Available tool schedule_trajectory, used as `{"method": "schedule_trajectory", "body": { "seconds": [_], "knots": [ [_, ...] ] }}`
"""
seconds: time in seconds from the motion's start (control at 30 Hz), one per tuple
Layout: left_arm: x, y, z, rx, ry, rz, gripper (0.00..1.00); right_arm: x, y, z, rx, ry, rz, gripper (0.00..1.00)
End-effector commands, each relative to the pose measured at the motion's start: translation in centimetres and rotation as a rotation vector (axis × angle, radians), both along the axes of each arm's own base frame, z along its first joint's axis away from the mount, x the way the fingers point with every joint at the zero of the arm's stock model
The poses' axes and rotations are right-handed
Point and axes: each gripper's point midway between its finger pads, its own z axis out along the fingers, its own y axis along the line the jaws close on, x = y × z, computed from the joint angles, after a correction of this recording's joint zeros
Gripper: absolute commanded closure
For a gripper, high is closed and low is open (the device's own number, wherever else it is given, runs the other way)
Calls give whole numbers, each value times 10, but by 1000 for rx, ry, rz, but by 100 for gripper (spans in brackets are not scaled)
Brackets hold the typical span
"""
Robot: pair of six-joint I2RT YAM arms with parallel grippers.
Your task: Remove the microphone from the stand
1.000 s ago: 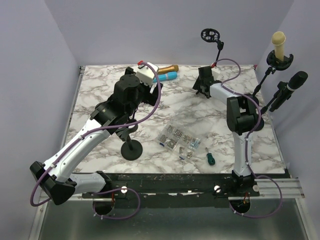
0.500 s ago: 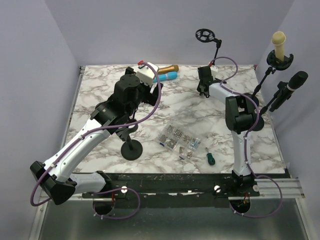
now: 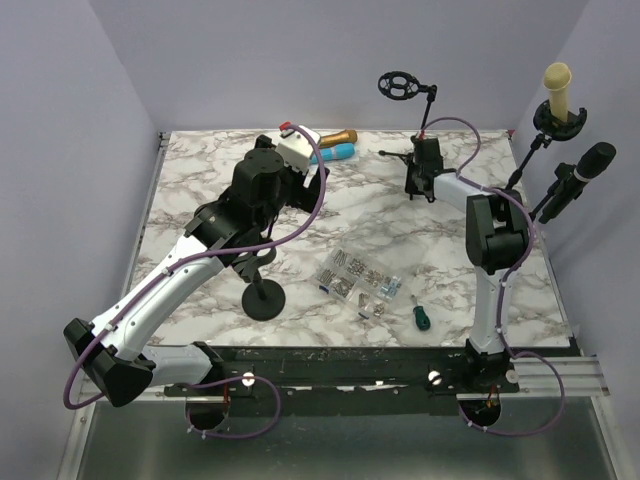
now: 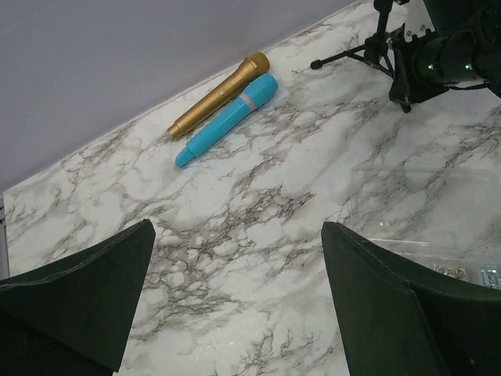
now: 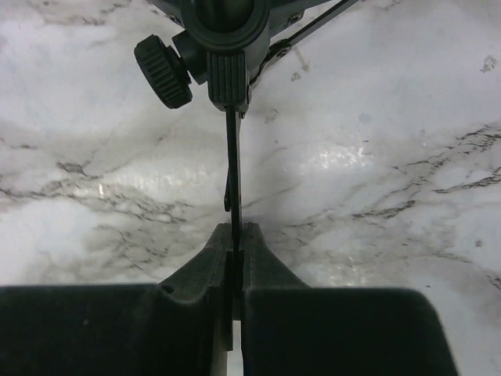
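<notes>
Firmly, right end effector pinches tripod leg; left end effector gapes near microphones.

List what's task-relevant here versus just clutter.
Job:
- cream microphone and black microphone, both still mounted, far right
- empty tripod stand, one leg pinched in the right fingers

Lying about:
- gold microphone
- blue microphone
- parts box
- screwdriver
- round-base stand

Open left pincer above a marbled counter.
Its two dark fingers stand wide apart with nothing between them. Ahead, a gold microphone and a blue microphone lie side by side near the wall. Top right, the right pincer meets a tripod stand. A clear box lies lower right.
</notes>
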Motion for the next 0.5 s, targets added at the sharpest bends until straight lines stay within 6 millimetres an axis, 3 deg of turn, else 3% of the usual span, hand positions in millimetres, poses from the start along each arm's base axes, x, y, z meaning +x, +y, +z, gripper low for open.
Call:
{"method": "schedule_trajectory", "body": {
  "seconds": [0.0, 0.17, 0.33, 0.47],
  "knots": [
    [-5, -10, 9, -49, 8, -42, 9, -48, -12, -30, 8, 179, 113, 99],
    [-6, -9, 11, -51, 6, -42, 9, -47, -30, -26, -46, 175, 14, 63],
    [-7, -8, 14, -58, 2, -43, 10, -46, -57, -21, -135, 156, -142, 47],
    [-10, -10, 16, -69, 5, -57, 9, -45, -85, -16, -236, 149, -283, 43]
  ]
}}
